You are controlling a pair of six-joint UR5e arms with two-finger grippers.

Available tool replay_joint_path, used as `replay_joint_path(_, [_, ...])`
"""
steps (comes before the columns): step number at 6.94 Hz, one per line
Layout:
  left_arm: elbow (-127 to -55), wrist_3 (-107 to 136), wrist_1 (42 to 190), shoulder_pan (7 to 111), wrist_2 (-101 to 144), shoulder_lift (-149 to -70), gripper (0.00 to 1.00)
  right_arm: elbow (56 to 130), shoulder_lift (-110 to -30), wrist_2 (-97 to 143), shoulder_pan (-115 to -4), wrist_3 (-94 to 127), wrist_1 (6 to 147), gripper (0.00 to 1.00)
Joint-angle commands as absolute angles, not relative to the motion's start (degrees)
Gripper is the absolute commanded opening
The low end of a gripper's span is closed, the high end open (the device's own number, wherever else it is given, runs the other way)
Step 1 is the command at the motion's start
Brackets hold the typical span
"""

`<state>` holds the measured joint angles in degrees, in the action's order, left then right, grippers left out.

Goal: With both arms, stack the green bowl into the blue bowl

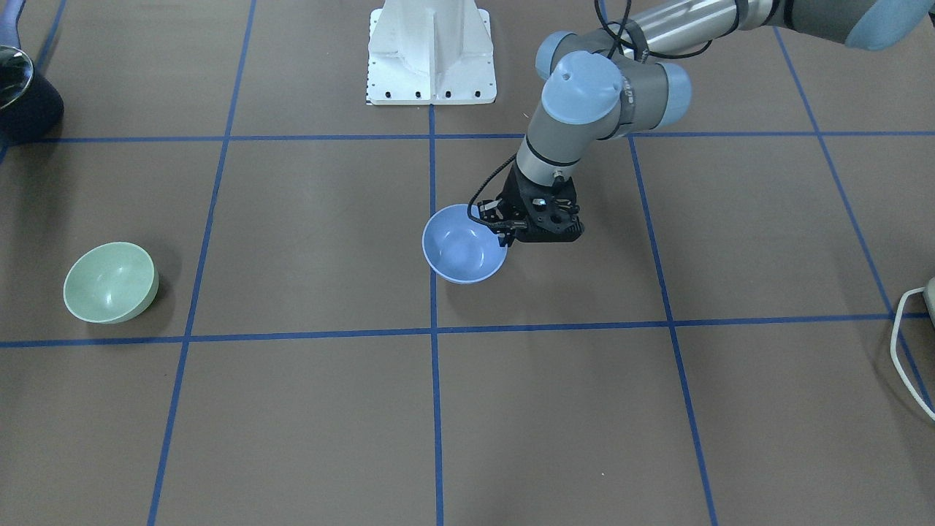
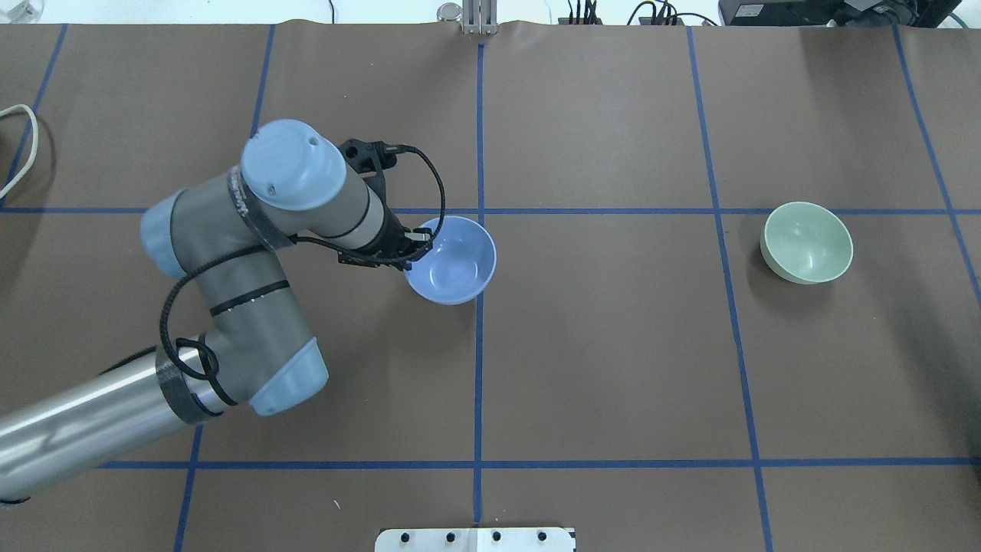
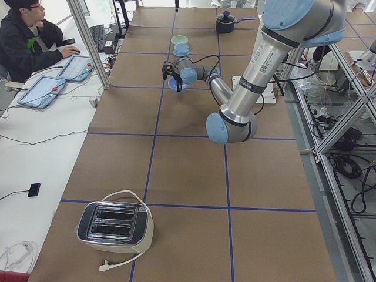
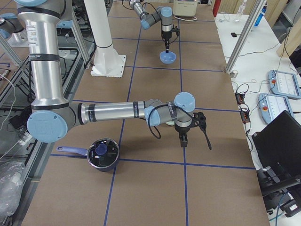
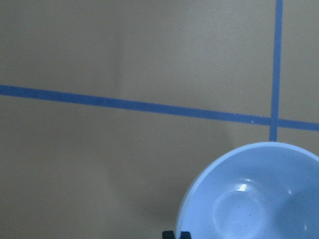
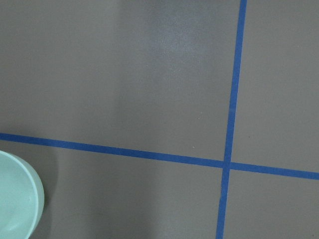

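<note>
The blue bowl sits near the table's middle, also in the overhead view and the left wrist view. My left gripper points down and is shut on the rim of the blue bowl on the side towards its own arm. The green bowl stands alone on the table on my right side. Its edge shows at the bottom left of the right wrist view. My right gripper shows only in the exterior right view, near the green bowl; I cannot tell whether it is open or shut.
A dark pot stands at the table's right end. A toaster stands at the left end, and its white cable lies on the table. The white base stand is at the robot's edge. Blue tape lines grid the brown table.
</note>
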<state>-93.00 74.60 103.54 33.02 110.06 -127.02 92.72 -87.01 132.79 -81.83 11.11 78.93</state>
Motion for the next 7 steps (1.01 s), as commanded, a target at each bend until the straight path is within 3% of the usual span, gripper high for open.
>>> replay_joint_path(1, [-92.99,75.06,103.45,28.22,104.08,-127.53,0.00,92.72,-87.01,132.80,-81.83,11.25,78.93,1.00])
replay_joint_path(4, [-92.99,74.88,103.45,27.86,103.80,-128.31,0.02,92.72,-87.01,132.89,-81.83,11.51,78.93,1.00])
replay_joint_path(5, [-92.90,74.53,103.53,27.77,103.80,-128.32,0.20,92.72,-87.01,132.89,-81.83,11.51,78.93,1.00])
replay_joint_path(7, [-92.90,74.36,104.15,27.77,101.62,-128.15,0.88,92.72,-86.92,132.89,-81.83,11.51,78.93,1.00])
